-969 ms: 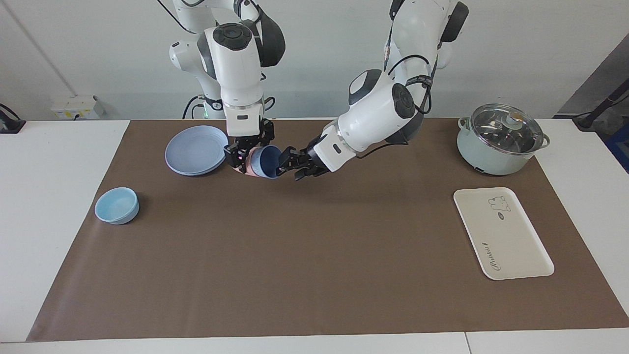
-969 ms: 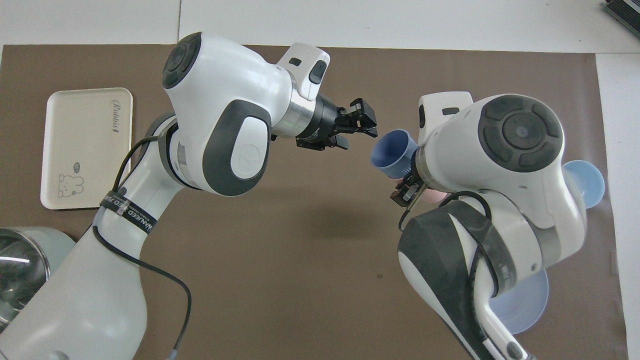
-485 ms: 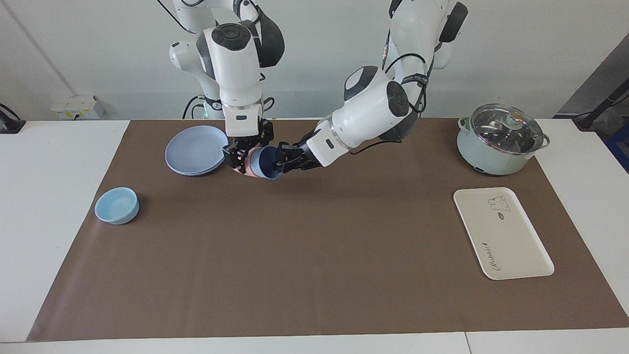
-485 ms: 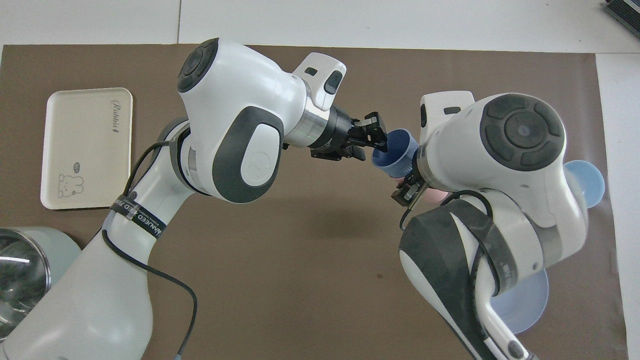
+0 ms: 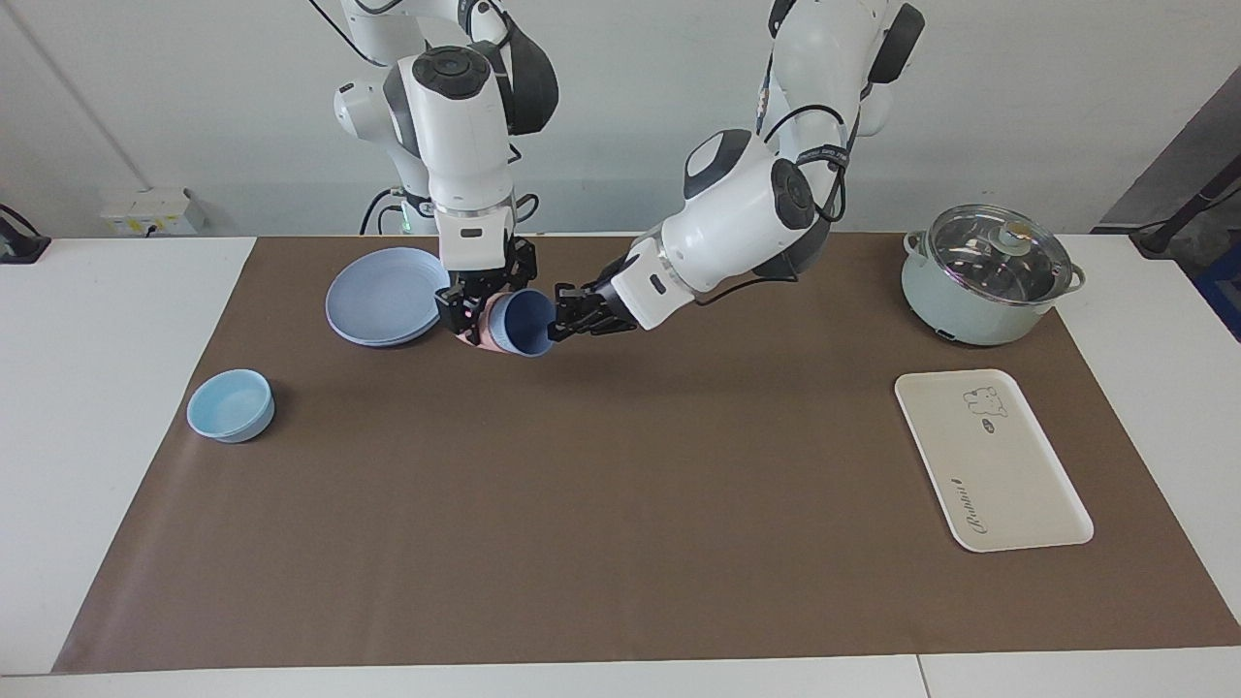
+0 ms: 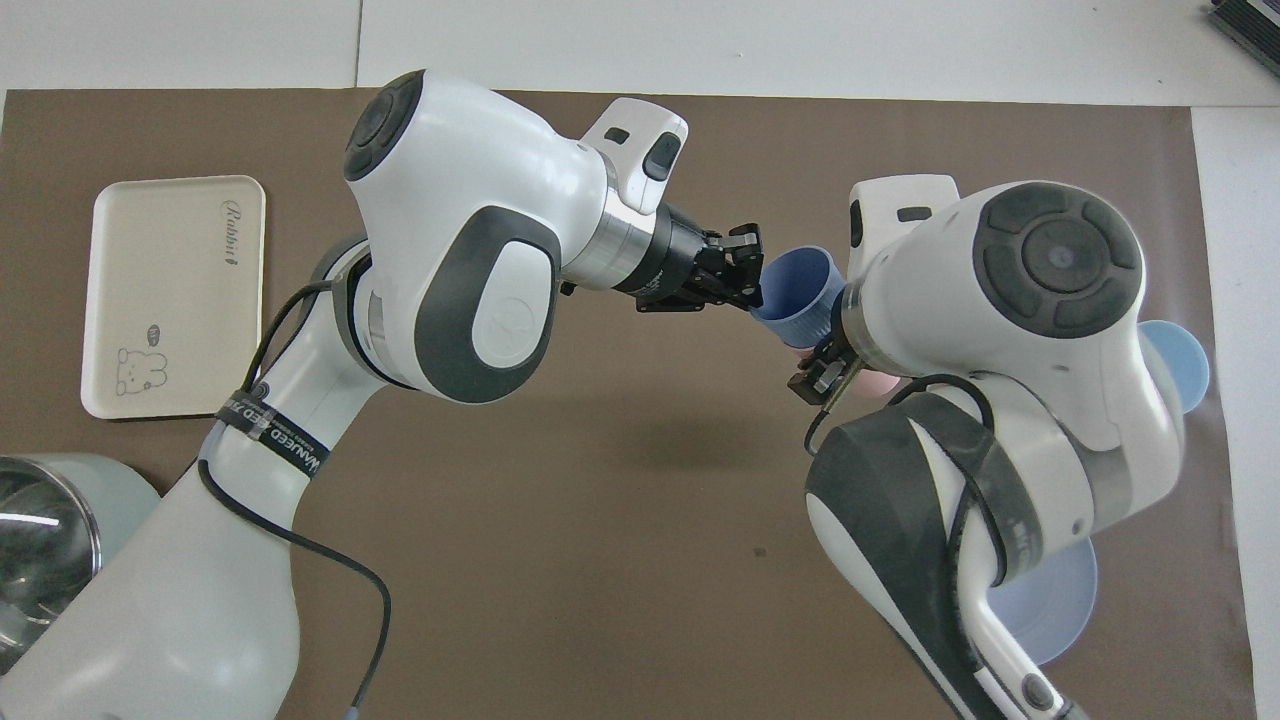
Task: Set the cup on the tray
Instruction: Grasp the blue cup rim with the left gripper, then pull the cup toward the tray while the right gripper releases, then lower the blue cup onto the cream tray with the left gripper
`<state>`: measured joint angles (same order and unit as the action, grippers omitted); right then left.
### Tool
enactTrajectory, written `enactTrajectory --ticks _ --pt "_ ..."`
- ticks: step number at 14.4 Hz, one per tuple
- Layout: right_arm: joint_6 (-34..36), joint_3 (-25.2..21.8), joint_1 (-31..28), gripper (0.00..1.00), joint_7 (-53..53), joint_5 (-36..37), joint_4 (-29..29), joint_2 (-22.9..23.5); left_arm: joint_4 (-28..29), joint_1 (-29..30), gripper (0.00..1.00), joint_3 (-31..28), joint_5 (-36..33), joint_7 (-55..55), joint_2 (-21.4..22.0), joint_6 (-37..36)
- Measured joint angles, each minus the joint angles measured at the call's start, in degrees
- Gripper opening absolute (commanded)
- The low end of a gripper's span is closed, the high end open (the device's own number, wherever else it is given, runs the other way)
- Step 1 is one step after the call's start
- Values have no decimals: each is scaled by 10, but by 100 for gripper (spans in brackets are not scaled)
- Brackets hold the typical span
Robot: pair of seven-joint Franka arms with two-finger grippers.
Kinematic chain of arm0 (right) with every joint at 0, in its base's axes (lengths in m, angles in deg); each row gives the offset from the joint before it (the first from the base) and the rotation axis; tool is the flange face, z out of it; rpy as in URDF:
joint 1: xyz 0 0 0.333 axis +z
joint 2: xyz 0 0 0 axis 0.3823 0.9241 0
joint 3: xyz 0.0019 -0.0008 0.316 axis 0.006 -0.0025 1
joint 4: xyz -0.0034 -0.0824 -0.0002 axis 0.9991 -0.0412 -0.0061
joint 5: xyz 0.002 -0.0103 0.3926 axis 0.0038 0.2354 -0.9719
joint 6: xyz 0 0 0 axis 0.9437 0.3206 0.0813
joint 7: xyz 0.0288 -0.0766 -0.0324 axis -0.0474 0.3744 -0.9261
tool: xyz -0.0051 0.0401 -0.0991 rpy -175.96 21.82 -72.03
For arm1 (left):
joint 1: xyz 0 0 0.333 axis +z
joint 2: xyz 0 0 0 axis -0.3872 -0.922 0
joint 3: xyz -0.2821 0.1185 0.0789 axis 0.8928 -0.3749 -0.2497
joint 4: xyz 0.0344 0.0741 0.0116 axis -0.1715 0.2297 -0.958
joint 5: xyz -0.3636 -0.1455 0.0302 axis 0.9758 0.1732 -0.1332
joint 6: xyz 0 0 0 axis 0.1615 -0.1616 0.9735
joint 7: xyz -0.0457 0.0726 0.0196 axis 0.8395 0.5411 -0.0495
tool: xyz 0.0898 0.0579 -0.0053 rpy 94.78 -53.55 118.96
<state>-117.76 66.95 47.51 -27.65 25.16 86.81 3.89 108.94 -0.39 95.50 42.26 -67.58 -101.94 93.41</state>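
The periwinkle-blue cup (image 5: pixel 524 325) (image 6: pixel 800 295) lies tilted on its side, nested in a salmon-pink tumbler (image 5: pixel 481 335) (image 6: pixel 880 385), high above the mat beside the plates. My left gripper (image 5: pixel 557 325) (image 6: pixel 752 285) reaches in from the tray's end and is shut on the cup's rim. My right gripper (image 5: pixel 475 315) (image 6: pixel 825 365) comes down from above and is shut on the pink tumbler. The cream-white tray (image 5: pixel 1008 475) (image 6: pixel 170 290) lies flat at the left arm's end of the table with nothing on it.
Blue plates (image 5: pixel 383 310) (image 6: pixel 1050 610) lie next to the cups, toward the right arm's end. A light-blue bowl (image 5: pixel 231 405) (image 6: pixel 1180 365) sits farther from the robots. A lidded pale-green pot (image 5: pixel 984 276) (image 6: pixel 40 530) stands beside the tray, nearer the robots.
My left gripper has moved in to the cup's mouth and closed on its rim. The right gripper with the two nested cups has barely shifted.
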Motion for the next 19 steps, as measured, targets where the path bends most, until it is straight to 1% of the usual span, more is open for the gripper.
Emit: enactTrajectory --ticks 3,5,10,11,14,15,17,19 --pt "-5 0 0 0 0 0 0 1 -2 3 0 -2 0 0 1 0" --pt "-7 -1 -1 0 0 0 0 3 -8 15 0 -3 2 -1 3 0" --pt "-7 1 1 0 0 0 0 4 -40 91 0 -8 2 -1 7 1" --pt "-7 1 1 0 0 0 0 4 -43 108 0 -10 -13 2 10 1" --pt "-9 1 -1 0 0 0 0 4 -46 146 0 -34 -143 8 17 12" --pt "-21 0 -6 0 0 0 0 4 -46 154 0 -46 -176 10 18 23" --pt "-60 0 -22 0 -1 -2 2 6 -45 178 0 -63 -221 30 18 42" --pt "-112 0 -44 0 -4 -26 11 9 -44 214 0 -73 -253 76 18 46"
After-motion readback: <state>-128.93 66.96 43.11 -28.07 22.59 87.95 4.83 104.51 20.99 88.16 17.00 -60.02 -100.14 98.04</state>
